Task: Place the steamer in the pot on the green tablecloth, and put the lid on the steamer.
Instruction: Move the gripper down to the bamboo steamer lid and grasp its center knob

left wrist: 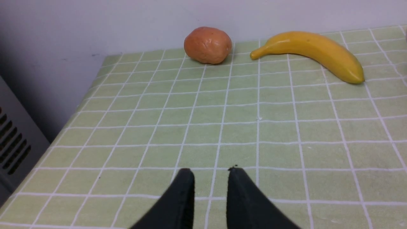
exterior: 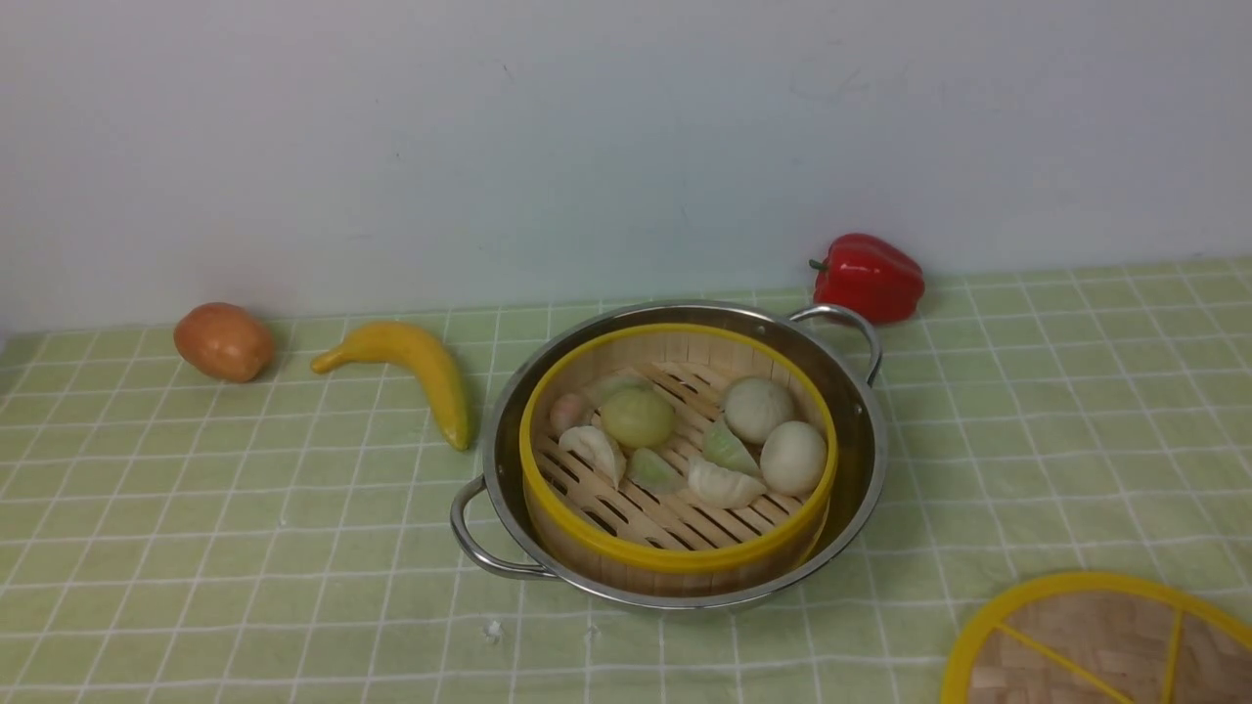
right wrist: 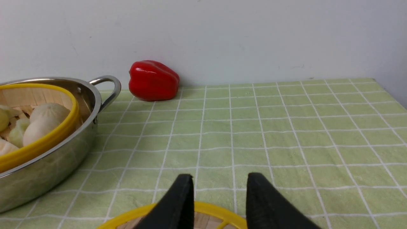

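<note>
The steamer (exterior: 675, 559), with its toy dumplings, sits inside the shiny pot (exterior: 865, 479) on the green tablecloth (exterior: 196, 508). The lid (exterior: 1095, 636) lies flat on the cloth at the front right, partly cut off by the frame edge. Neither gripper shows in the front view. In the right wrist view my right gripper (right wrist: 219, 176) stands open just above the lid's yellow rim (right wrist: 206, 208), with the pot (right wrist: 47, 171) and steamer (right wrist: 51, 140) off to one side. My left gripper (left wrist: 210, 171) hovers over bare cloth, fingers apart and nothing between them.
A brown potato (exterior: 223, 340) and a yellow banana (exterior: 416, 372) lie left of the pot near the wall. A red bell pepper (exterior: 869, 277) rests behind the pot's far handle. A grey vented box (left wrist: 12, 149) stands beyond the cloth's left edge.
</note>
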You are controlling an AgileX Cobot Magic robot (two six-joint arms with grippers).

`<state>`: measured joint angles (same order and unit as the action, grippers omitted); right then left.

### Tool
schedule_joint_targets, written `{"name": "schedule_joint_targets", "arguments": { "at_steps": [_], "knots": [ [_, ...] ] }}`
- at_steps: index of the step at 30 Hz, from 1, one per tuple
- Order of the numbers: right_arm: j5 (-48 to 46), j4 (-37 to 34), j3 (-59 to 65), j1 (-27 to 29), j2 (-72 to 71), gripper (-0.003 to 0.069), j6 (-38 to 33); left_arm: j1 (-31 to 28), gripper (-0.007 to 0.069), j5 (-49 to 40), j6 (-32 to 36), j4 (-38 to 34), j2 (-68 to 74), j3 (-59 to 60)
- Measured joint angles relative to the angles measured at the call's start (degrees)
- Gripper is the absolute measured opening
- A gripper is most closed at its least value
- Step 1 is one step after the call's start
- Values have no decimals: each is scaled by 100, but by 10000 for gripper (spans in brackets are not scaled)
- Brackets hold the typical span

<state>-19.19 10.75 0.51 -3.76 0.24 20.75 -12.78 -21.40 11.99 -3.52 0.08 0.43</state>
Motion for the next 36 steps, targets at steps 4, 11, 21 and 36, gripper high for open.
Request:
{"name": "schedule_joint_targets", "arguments": {
  "at_steps": [4,11,21,36],
  "knots": [
    [0,0,0,0,0,252,0,0,158,0,0,0,0,0],
    [0,0,0,0,0,252,0,0,167,0,0,0,0,0],
    [447,-774,0,0,0,252,176,0,179,0,0,0,0,0],
    [426,-1135,-1646,0,304,252,-92,0,197,0,0,0,0,0]
  ]
}}
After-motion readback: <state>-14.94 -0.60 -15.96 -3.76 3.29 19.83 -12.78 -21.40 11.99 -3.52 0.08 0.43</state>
